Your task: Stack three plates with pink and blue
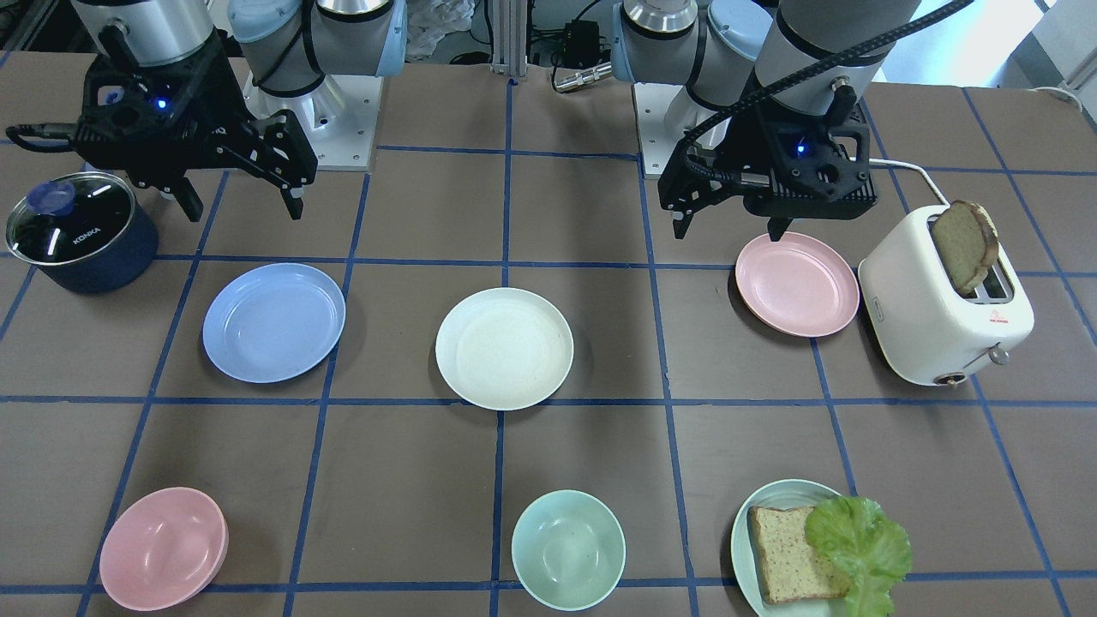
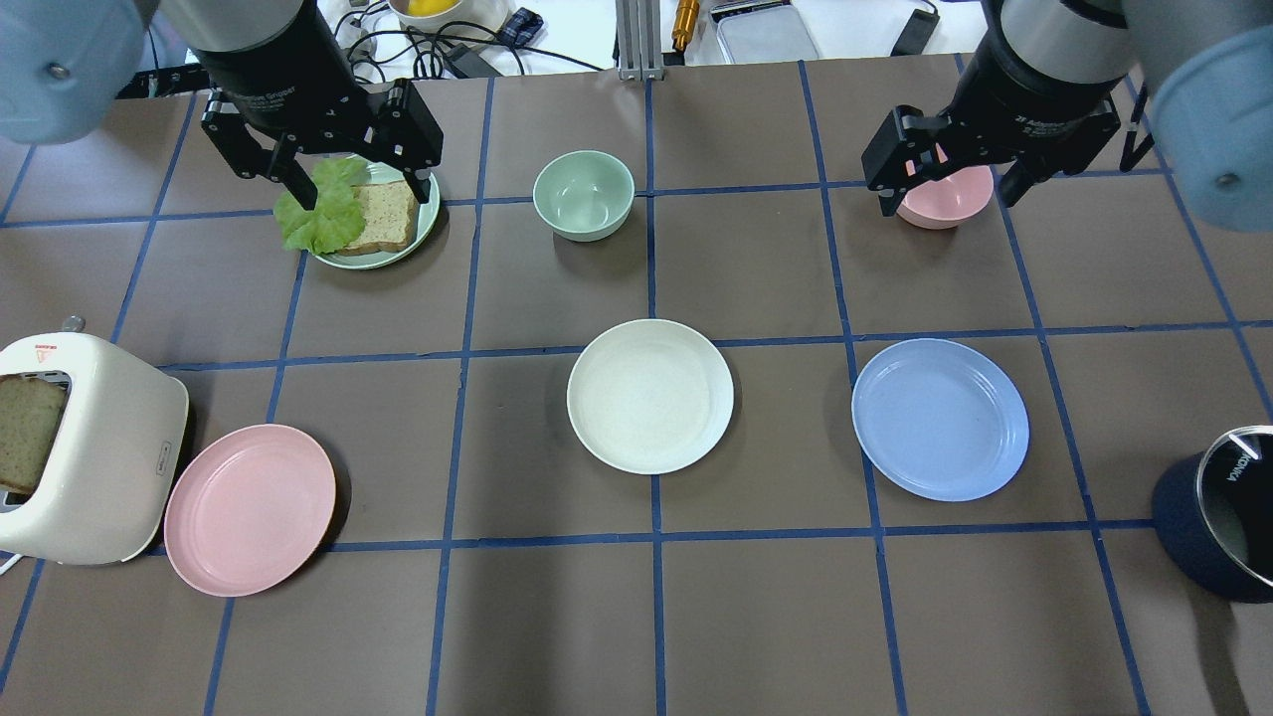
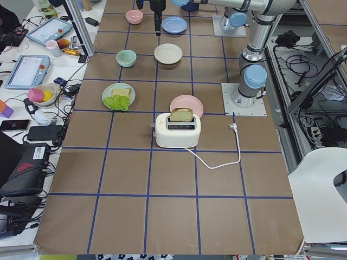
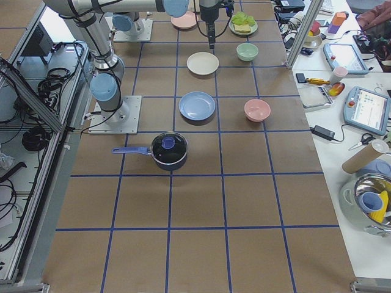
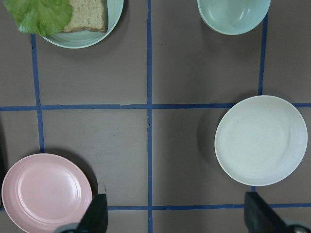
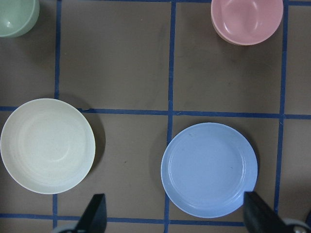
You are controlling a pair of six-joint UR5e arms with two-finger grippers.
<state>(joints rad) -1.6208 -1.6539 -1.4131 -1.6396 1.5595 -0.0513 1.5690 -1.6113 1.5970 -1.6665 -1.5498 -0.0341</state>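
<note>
Three equal plates lie apart in a row on the brown table. The pink plate [image 2: 249, 509] lies beside the toaster, the cream plate [image 2: 649, 395] in the middle, the blue plate [image 2: 940, 419] on the other side. My left gripper [image 2: 358, 189] hangs open and empty high above the table; its wrist view shows the pink plate [image 5: 46, 196] and the cream plate [image 5: 261, 140] below. My right gripper [image 2: 945, 194] is also open and empty, high up; its wrist view shows the blue plate [image 6: 209, 170] and the cream plate [image 6: 47, 145].
A white toaster [image 2: 80, 447] with a bread slice stands next to the pink plate. A pale green plate [image 2: 368, 261] holds bread and lettuce. A mint bowl [image 2: 583, 194] and a pink bowl [image 2: 945, 204] sit on the far side. A dark lidded pot [image 2: 1223, 517] stands beyond the blue plate.
</note>
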